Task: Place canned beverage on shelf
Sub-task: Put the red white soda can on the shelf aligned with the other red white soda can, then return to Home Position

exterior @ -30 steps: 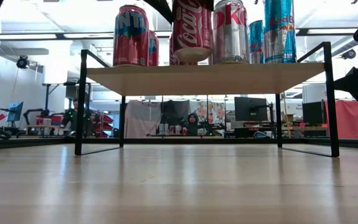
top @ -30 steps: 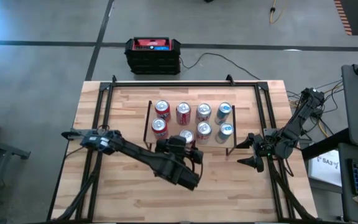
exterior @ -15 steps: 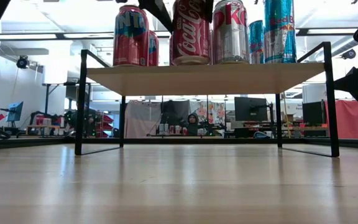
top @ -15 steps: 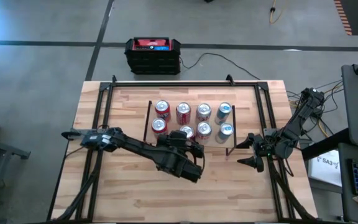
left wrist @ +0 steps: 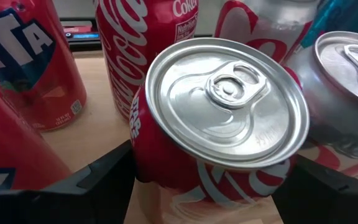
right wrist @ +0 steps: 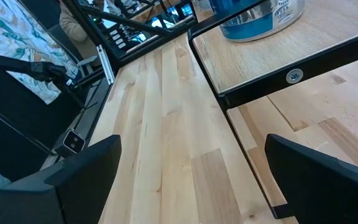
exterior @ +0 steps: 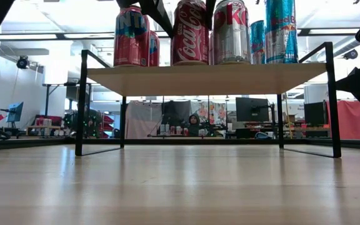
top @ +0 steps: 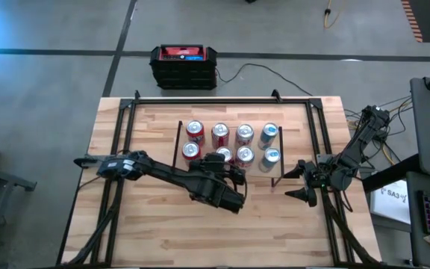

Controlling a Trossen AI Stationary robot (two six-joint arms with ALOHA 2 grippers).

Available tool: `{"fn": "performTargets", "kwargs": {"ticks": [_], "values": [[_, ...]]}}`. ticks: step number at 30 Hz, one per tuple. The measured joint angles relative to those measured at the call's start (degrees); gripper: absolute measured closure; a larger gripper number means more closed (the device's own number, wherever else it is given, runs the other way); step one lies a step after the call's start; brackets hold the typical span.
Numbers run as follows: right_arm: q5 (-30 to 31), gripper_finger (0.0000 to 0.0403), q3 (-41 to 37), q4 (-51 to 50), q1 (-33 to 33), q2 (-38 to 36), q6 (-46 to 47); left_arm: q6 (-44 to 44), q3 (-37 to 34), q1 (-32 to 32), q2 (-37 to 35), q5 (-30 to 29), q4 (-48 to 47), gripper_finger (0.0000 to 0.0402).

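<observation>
Left tool [left wrist: 210, 180] pinches a red Coca-Cola can [left wrist: 219, 124], one dark finger on each side of the can's body, as the left wrist view shows. Its fingers [left wrist: 98, 180] stand partly spread, only as wide as the can. The can's silver lid with its pull tab faces the wrist camera. In the low view the same can [exterior: 190, 32] is upright with its base on the front edge of the shelf [exterior: 205, 78], between a red Fanta can [exterior: 130, 36] and a silver Diet Coke can [exterior: 232, 32]. A tall blue can [exterior: 281, 31] stands further toward the shelf's right end.

From above, the shelf [top: 230, 166] sits in the middle of the tabletop [top: 163, 224], and the left arm reaches across its front edge, hiding most of the held can [top: 219, 157]. The tops of the cans are cut off in the low view, and the left tool's fingers show there only as dark slanting shapes on both sides of the Coca-Cola can's upper body.

Right tool [top: 298, 181] waits apart from the shelf, near the tabletop's right side, with its fingers [right wrist: 86, 168] spread wide and nothing between them. Its wrist view catches only the shelf's corner [right wrist: 291, 76] and the base of a blue can [right wrist: 257, 15].

A black-and-red box [top: 184, 66] lies on the floor beyond the tabletop.
</observation>
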Motion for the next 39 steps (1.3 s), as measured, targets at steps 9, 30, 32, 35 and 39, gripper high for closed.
{"fn": "performTargets", "kwargs": {"ticks": [9,30,32,35,39], "values": [[0.0,0.0019,0.0,0.0,0.0,0.0,0.0,0.0,0.0,0.0,0.0,0.2,0.0,0.0103],[0.0,0.0019,0.0,0.0,0.0,0.0,0.0,-2.7,-0.1,-1.3,0.0,3.0,0.0,0.0008],[0.0,0.0019,0.0,0.0,0.0,0.0,0.0,-3.6,-0.1,-1.3,-0.1,5.6,0.0,0.0006],[0.0,0.0019,0.0,0.0,0.0,0.0,0.0,-4.7,-0.1,-1.3,-0.6,9.5,0.0,0.0005],[0.0,0.0019,0.0,0.0,0.0,0.0,0.0,-5.2,-0.1,-1.4,-1.3,15.9,0.0,0.0005]]}}
